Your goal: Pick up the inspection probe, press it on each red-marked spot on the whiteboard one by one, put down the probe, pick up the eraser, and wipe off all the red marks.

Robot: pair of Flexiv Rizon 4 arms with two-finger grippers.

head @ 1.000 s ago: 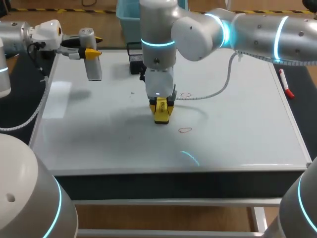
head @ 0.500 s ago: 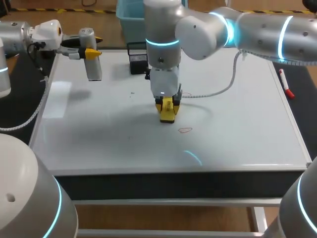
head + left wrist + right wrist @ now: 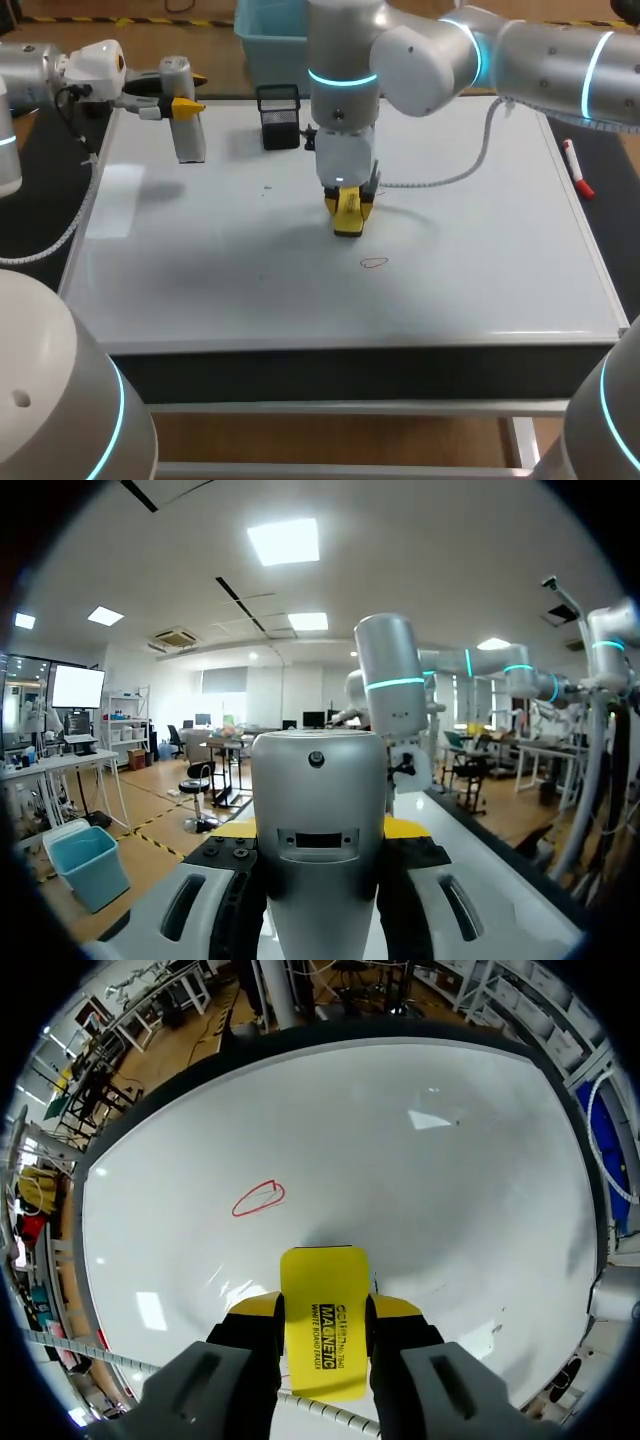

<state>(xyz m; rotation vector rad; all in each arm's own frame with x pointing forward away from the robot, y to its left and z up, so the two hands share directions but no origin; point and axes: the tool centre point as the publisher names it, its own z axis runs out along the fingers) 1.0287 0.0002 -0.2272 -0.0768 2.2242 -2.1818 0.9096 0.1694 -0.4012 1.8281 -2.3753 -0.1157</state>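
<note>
My right gripper (image 3: 347, 213) is shut on a yellow eraser (image 3: 348, 222), held down at the whiteboard (image 3: 200, 270) near its middle. A red oval mark (image 3: 374, 263) lies just nearer the front edge. In the right wrist view the eraser (image 3: 322, 1360) sits between the yellow fingertips (image 3: 253, 1306) of my right gripper (image 3: 325, 1310), and the red mark (image 3: 258, 1198) is ahead of it. My left gripper (image 3: 186, 93) hangs over the board's far left corner, shut on the grey inspection probe (image 3: 188, 135). The left wrist view shows the probe (image 3: 318, 860) held in my left gripper (image 3: 320, 830).
A black holder (image 3: 279, 117) stands at the back of the board, just behind my right arm. A red marker (image 3: 577, 170) lies at the right edge. A white cable (image 3: 440, 176) trails across the board from my right arm.
My right gripper has slid the eraser to the right and toward the back, toward the spot where a second red mark showed. The left arm has kept still with the probe.
</note>
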